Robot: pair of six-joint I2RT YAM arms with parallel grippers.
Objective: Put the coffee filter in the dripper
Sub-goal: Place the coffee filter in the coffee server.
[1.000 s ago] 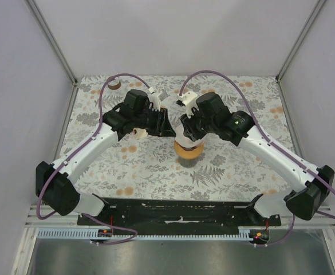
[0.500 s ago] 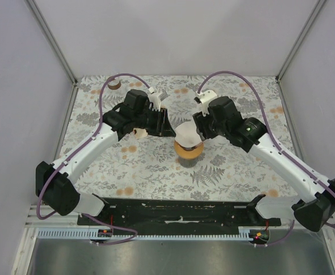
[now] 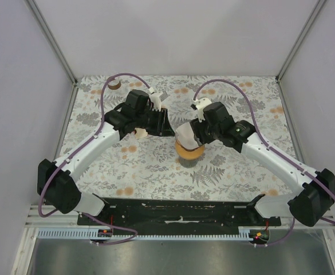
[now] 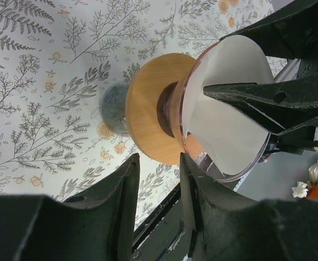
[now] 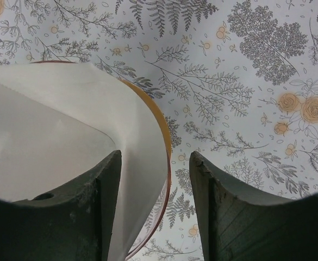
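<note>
While filter (image 5: pixel 50 125) sits in dripper (image 5: pixel 164 133), right end effector (image 5: pixel 154 157) straddles rim, fingers (image 5: pixel 224 217) apart.

This is a robotics lab test cell, not a kitchen. The bench (image 3: pixel 156 172) stands boxed in by plain pale walls (image 3: pixel 173 34) on three sides, with bare aluminium struts (image 3: pixel 51 40) running up the corners. The left arm (image 3: pixel 93 152) and the right arm (image 3: pixel 276 160) are bolted to a black base plate (image 3: pixel 178 209) at the near edge, and purple cables (image 3: pixel 107 86) loop over their wrists. A white slotted cable duct (image 3: pixel 173 234) and a sheet of bare metal (image 3: pixel 178 255) run along the front. Only the flowered cloth (image 5: pixel 267 65) over the bench and the things (image 3: pixel 189 151) on it are homely; everything else is rig hardware.
</note>
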